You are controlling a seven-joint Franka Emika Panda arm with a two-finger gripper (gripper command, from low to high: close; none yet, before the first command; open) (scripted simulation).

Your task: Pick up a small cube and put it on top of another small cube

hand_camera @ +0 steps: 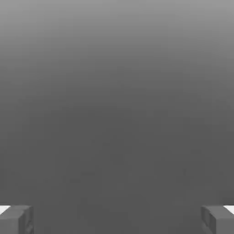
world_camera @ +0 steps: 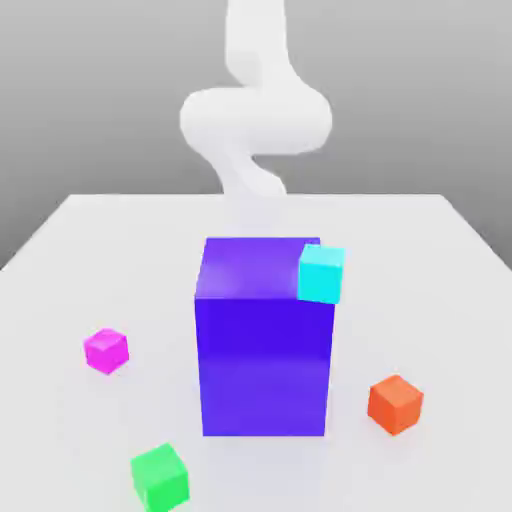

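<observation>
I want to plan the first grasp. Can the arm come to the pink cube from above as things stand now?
Probably yes. The pink cube sits alone on the table, apart from the blue block and the green cube, with nothing above it. The gripper is open, with nothing between its fingers.

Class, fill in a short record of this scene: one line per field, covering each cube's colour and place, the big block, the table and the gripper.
magenta cube: on the table, toward the exterior view's left
green cube: on the table, nearest the camera
orange cube: on the table, toward the exterior view's right
cyan cube: at the blue-violet block's upper right corner
blue-violet block: tall, upright, mid-table
table: white
gripper: open, fingertips wide apart, holding nothing
</observation>
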